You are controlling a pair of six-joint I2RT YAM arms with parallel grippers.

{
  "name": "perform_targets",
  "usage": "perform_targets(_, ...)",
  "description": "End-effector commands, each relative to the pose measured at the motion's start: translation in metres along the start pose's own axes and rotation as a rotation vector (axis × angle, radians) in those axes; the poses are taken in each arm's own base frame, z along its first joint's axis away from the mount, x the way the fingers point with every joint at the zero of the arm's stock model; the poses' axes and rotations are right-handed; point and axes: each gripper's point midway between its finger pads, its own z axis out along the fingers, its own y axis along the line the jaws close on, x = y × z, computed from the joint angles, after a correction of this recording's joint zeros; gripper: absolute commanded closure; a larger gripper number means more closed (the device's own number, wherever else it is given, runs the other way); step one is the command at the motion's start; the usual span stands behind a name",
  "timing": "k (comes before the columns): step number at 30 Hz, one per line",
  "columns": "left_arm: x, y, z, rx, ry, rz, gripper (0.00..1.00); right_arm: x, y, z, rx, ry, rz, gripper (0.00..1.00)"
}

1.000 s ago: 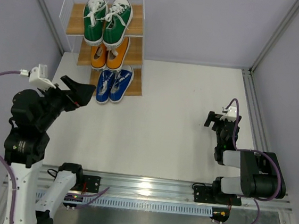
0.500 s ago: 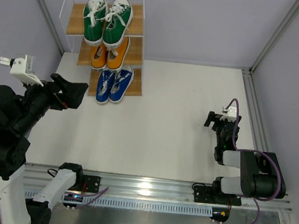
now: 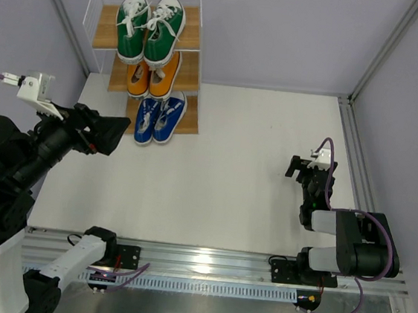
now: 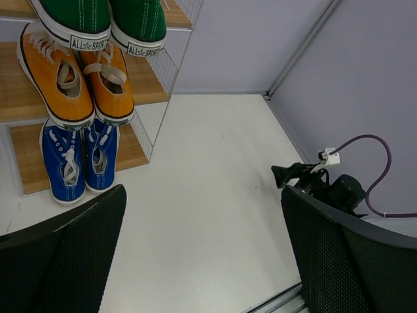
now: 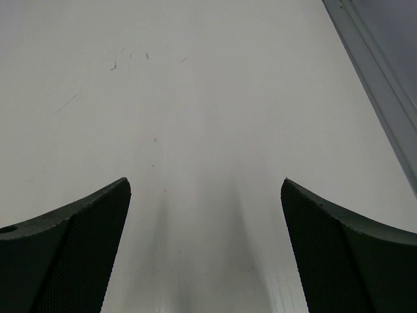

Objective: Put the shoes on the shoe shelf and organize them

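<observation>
White desk [image 3: 230,166] carries your wooden shoe shelf [image 3: 102,32] at its far left corner, with the green pair [image 3: 149,27] on the top tier, the orange pair [image 3: 152,76] in the middle and the blue pair [image 3: 159,118] on the bottom. Your left claw [image 3: 107,132] hovers near the blue pair, spread wide and empty. Your right claw [image 3: 301,168] sits low at the desk's right side, equally wide, holding nothing.

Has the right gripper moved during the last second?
No. The right gripper stays at the same spot, equally far from the metal rail along the table's right edge.
</observation>
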Motion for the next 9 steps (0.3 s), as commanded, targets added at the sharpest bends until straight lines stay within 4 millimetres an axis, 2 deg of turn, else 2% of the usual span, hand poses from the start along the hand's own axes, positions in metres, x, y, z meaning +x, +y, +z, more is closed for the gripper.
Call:
perform_targets(1,-0.0045,-0.0006,0.0028,0.007,-0.022,0.021,0.00,-0.0258,0.0007,0.0054,-0.004,-0.092,0.014,0.03)
perform_targets(9,-0.0078,-0.0068,0.0013,0.040,-0.045,0.022,0.00,-0.0258,0.0012,0.0053,-0.006,-0.092,0.014,0.03)
